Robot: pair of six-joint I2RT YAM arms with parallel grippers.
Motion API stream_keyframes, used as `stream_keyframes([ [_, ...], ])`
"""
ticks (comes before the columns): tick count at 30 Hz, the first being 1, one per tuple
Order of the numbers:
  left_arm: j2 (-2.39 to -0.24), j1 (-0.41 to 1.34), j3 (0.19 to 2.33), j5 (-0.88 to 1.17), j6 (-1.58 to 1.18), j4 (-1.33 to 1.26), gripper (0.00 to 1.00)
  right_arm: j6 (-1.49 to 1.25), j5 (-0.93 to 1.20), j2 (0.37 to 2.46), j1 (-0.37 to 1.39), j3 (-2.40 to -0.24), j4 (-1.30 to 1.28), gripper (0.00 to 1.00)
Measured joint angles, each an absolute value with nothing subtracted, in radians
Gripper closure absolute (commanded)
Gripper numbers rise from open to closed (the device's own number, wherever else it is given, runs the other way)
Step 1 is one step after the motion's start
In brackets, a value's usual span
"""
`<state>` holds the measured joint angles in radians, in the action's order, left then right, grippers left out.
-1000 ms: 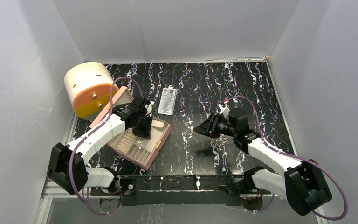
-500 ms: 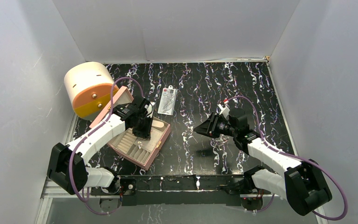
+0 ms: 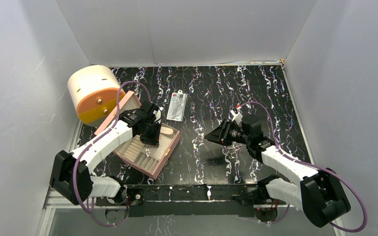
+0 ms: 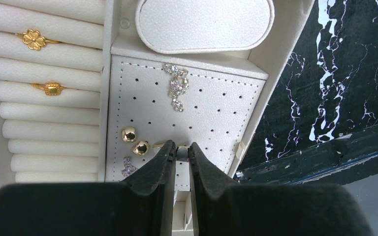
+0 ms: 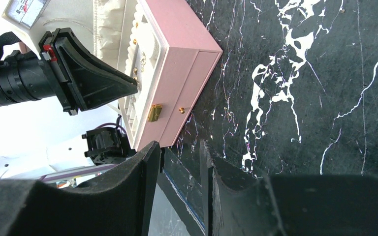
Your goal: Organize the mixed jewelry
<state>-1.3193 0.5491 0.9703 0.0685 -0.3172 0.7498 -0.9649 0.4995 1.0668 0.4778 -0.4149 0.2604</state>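
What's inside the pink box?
Two gold rings in the soft rolls, gold studs and a sparkly piece on the holey panel. The left gripper, pinching a tiny piece, covers part of the pink box.

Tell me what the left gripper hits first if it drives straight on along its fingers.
Likely the perforated earring panel of the pink box; left gripper pinches a stud just above it. Depth unclear.

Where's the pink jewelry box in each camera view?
Top external: pink jewelry box left of centre, near the table's front edge.
Left wrist: fills the left and middle, open cream interior.
Right wrist: upper left, pink side with gold clasp.
Shared landmark: left gripper, pinching a stud over the box.
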Motion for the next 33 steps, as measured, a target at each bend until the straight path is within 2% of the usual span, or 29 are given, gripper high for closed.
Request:
stream_keyframes([
  [33,-1.338,0.574,0.995,0.039,-0.291,0.768,0.91,-0.965,0.5,1.081,0.478,-0.415,0.264,0.55],
])
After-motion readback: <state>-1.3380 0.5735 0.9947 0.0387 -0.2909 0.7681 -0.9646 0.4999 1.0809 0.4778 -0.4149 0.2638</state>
